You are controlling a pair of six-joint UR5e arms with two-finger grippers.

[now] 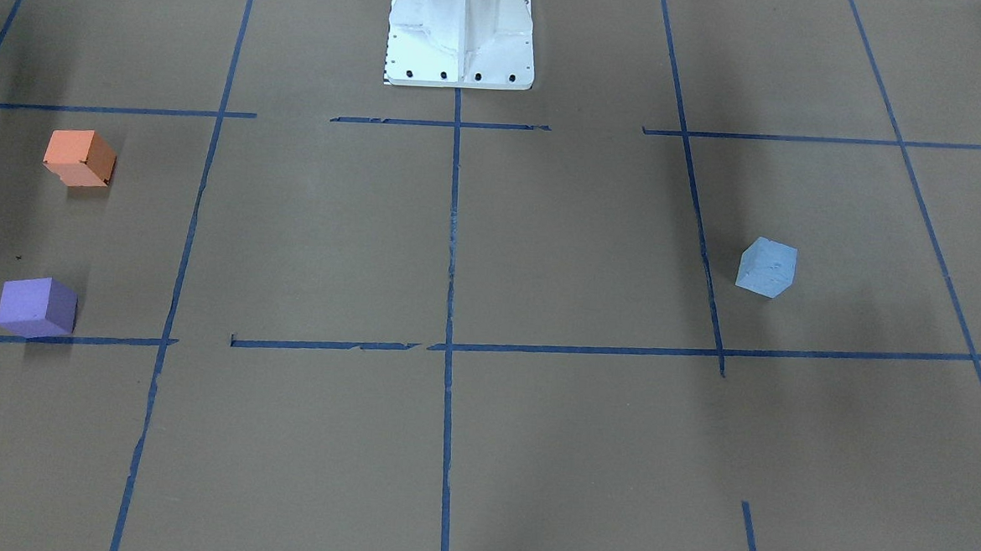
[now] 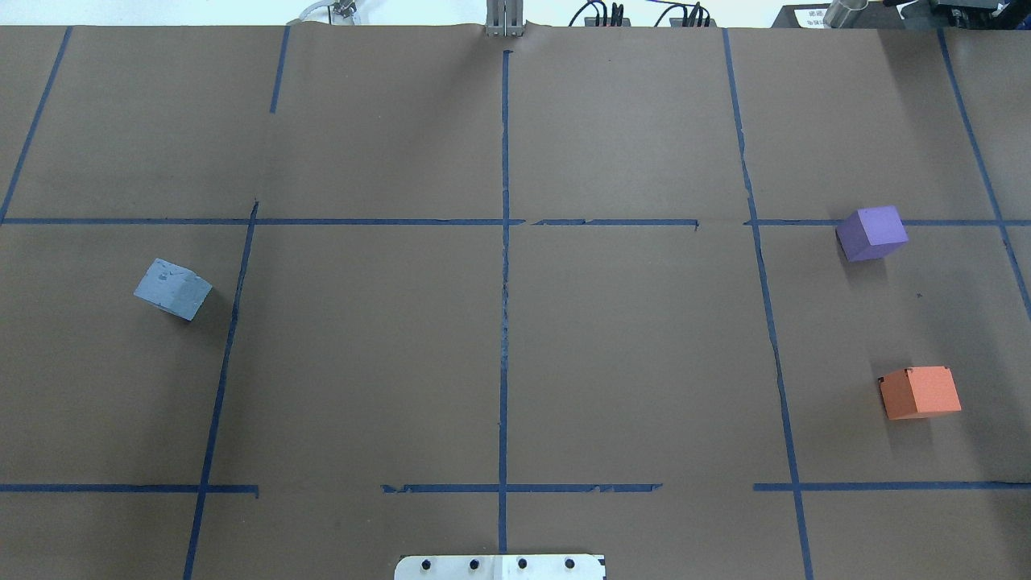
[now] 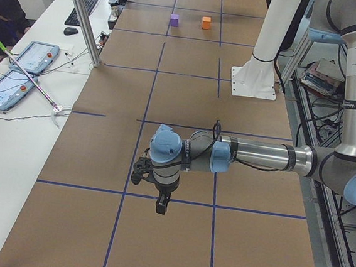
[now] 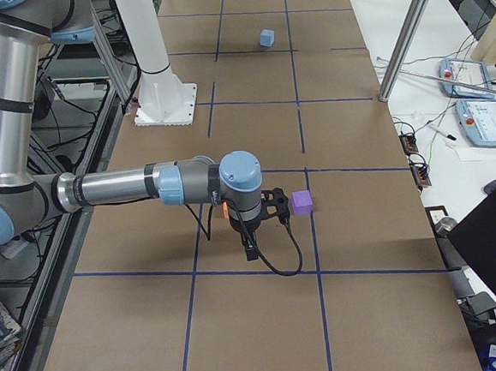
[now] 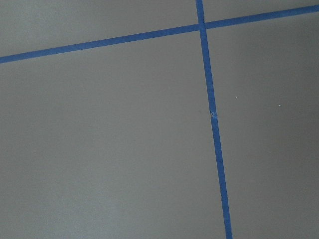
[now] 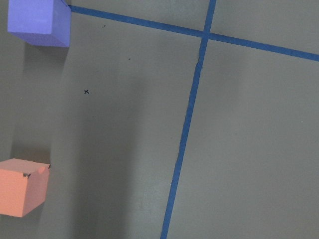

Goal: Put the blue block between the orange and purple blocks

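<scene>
Currently the blue block sits alone on the robot's left side of the desk, turned at an angle to the blue tape lines and just beside one of them without touching it. Well apart from it, on the robot's right side, stand the orange block and the purple block. The purple one is farther from the robot and rests against a tape line, while the orange one is nearer the robot's white pedestal. Between these two lies a stretch of bare brown desk bearing a tiny black cross mark. From the side, the left arm reaches out low and level, and the left end effector points straight down over a tape line, touching nothing. The right end effector likewise hangs pointing down, above the desk near the purple block and apart from it. Both end effectors show only in the side views, so I cannot tell whether either is open or closed. The left wrist camera sees only bare desk and two crossing tape lines. The right wrist camera catches the purple and orange blocks at its left edge.
</scene>
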